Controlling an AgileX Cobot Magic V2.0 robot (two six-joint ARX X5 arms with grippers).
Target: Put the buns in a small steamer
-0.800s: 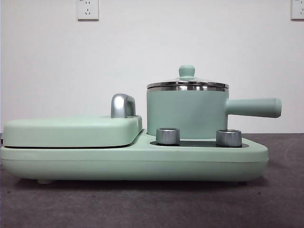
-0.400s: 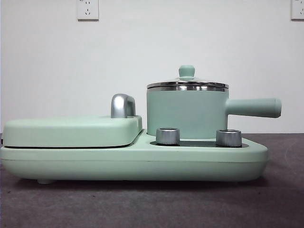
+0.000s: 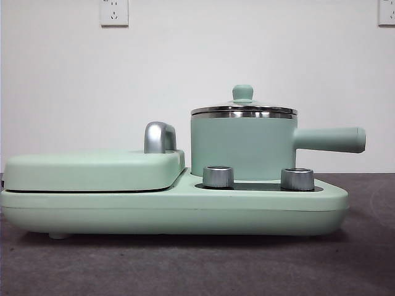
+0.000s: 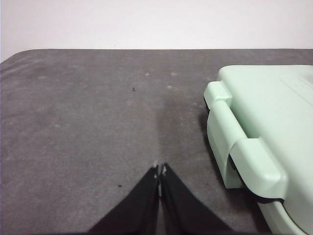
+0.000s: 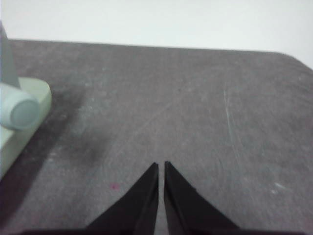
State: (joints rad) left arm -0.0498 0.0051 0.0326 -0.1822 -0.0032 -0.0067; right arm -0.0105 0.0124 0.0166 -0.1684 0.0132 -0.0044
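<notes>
The small steamer point(image 3: 244, 145) is a mint green pot with a steel rim. It stands on the right side of a green cooker base point(image 3: 173, 209), with its glass lid and green knob point(image 3: 242, 92) on. Its straight handle point(image 3: 330, 139) points right, and the handle's end shows in the right wrist view point(image 5: 19, 110). No buns are in view. My left gripper point(image 4: 160, 171) is shut and empty over bare table, beside the griddle's end. My right gripper point(image 5: 161, 166) is shut and empty over bare table, to the side of the steamer's handle.
A flat wide green lidded griddle point(image 3: 92, 169) takes up the left of the base, with a steel handle at the right end of its lid; its end shows in the left wrist view point(image 4: 259, 142). Two steel dials point(image 3: 218, 176) sit at the base's front. The table point(image 3: 197, 265) is dark grey.
</notes>
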